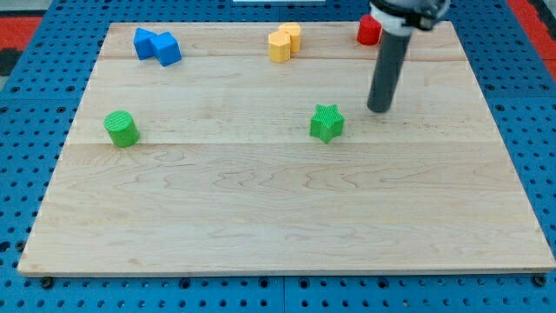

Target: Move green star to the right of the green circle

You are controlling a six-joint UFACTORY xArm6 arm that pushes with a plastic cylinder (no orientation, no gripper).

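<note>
The green star [327,123] lies on the wooden board [287,217], right of the middle. The green circle [122,129], a short cylinder, stands near the board's left edge, far to the left of the star. My tip [379,109] rests on the board a little to the right of and slightly above the star, not touching it. The dark rod rises from the tip toward the view's top.
Two blue blocks [157,46] sit together at the top left. Two yellow blocks [284,42] sit together at the top middle. A red block [369,31] is at the top right, partly hidden behind the rod. Blue pegboard surrounds the board.
</note>
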